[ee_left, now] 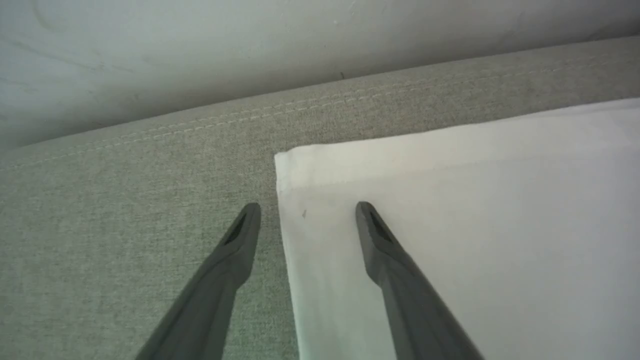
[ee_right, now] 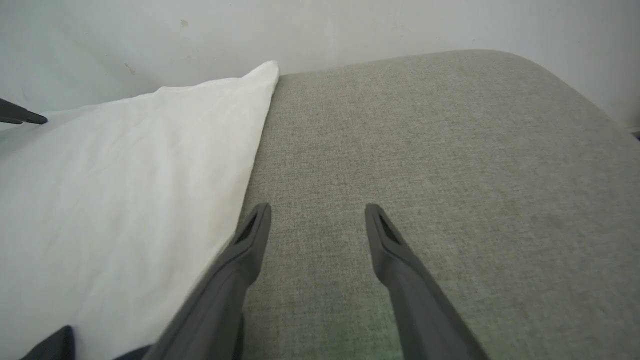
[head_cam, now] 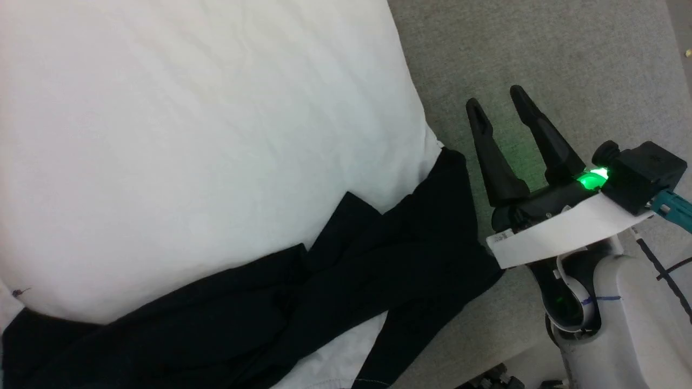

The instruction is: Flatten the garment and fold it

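The garment (head_cam: 178, 135) lies spread on a grey fabric surface, its white body filling the upper left of the head view. Its black sleeves (head_cam: 335, 275) are bunched and crossed over the near edge. My right gripper (head_cam: 497, 100) is open just right of the sleeve, over bare grey fabric, empty. In the right wrist view that gripper (ee_right: 317, 210) hovers beside the garment's white edge (ee_right: 150, 175). My left gripper (ee_left: 307, 207) is open and straddles the side edge of the white cloth near a corner (ee_left: 300, 165), one finger over grey fabric, the other over the cloth.
The grey upholstered surface (head_cam: 540, 54) extends to the right of the garment, with a rounded far corner (ee_right: 500, 65) against a pale wall (ee_right: 320, 25). A stitched seam (ee_left: 300, 107) runs along its edge by the wall. The other arm's fingertip (ee_right: 22, 116) shows at far left.
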